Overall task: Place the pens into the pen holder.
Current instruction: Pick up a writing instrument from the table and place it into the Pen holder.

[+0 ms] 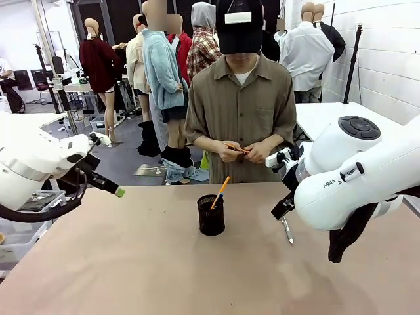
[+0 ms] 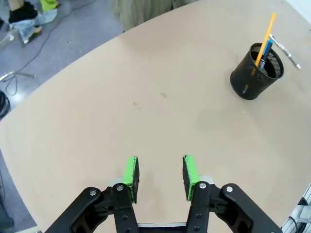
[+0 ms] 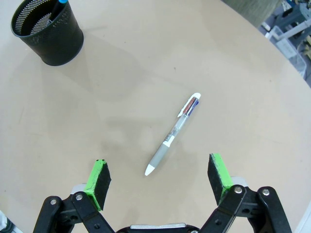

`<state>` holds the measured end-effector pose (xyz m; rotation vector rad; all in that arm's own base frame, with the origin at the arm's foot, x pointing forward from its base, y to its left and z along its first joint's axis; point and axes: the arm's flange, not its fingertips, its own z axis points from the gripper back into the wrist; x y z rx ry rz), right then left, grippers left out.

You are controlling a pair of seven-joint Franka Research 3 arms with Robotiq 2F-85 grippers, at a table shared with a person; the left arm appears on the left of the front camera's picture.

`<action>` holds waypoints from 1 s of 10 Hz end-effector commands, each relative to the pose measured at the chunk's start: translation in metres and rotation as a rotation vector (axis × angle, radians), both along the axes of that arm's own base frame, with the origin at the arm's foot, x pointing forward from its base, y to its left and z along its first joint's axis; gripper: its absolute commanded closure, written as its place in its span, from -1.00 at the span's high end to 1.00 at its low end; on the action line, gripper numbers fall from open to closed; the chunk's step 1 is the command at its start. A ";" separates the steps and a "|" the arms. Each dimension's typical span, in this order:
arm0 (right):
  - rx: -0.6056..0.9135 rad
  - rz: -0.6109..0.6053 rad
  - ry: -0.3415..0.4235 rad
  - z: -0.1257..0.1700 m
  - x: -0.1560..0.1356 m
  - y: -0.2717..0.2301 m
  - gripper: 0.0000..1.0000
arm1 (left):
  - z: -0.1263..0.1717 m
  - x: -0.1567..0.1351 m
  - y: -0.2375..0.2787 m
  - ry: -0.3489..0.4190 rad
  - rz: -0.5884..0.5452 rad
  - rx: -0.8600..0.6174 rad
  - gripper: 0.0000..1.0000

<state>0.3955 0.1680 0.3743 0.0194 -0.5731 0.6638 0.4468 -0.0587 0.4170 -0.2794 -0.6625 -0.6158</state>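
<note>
I read the right claw point(image 3: 158, 161) as wide, empty; pen point(image 3: 175, 133) lies just ahead, between its fingers; holder point(image 3: 48, 34) farther ahead-left. The left claw point(image 2: 160, 167) stands half open, empty.

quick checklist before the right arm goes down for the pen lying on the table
1. right gripper open wide: ok
2. silver-grey pen lying free on the table, just ahead of that gripper: ok
3. pen holder upright, orange-yellow pen already inside, room left: ok
4. left gripper open, empty, well away from the holder: ok
5. person's hands held off the table: ok
</note>
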 end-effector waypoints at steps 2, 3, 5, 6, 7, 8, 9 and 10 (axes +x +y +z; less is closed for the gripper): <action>0.000 0.000 0.000 0.000 0.000 0.000 1.00 | 0.000 0.000 0.000 0.000 0.000 0.000 -0.02; -0.038 -0.135 -0.002 0.009 0.007 -0.013 1.00 | 0.000 0.000 0.000 0.000 0.000 0.000 -0.02; -0.074 -0.213 0.081 0.009 0.036 -0.014 1.00 | 0.000 0.000 0.000 0.000 0.000 0.000 -0.02; -0.095 -0.234 0.139 0.003 0.050 -0.009 1.00 | 0.000 0.000 0.000 0.000 0.000 0.000 -0.02; -0.108 -0.244 0.191 -0.003 0.061 -0.005 1.00 | 0.000 0.000 0.000 0.000 0.000 0.000 -0.02; -0.139 -0.266 0.225 -0.009 0.070 0.001 1.00 | 0.000 0.000 0.000 0.000 0.000 0.000 -0.02; -0.151 -0.276 0.237 -0.013 0.076 0.007 1.00 | 0.000 0.000 0.000 0.000 0.000 0.000 -0.02; -0.171 -0.291 0.275 -0.016 0.082 0.013 1.00 | 0.000 0.000 0.000 0.000 0.000 0.000 -0.02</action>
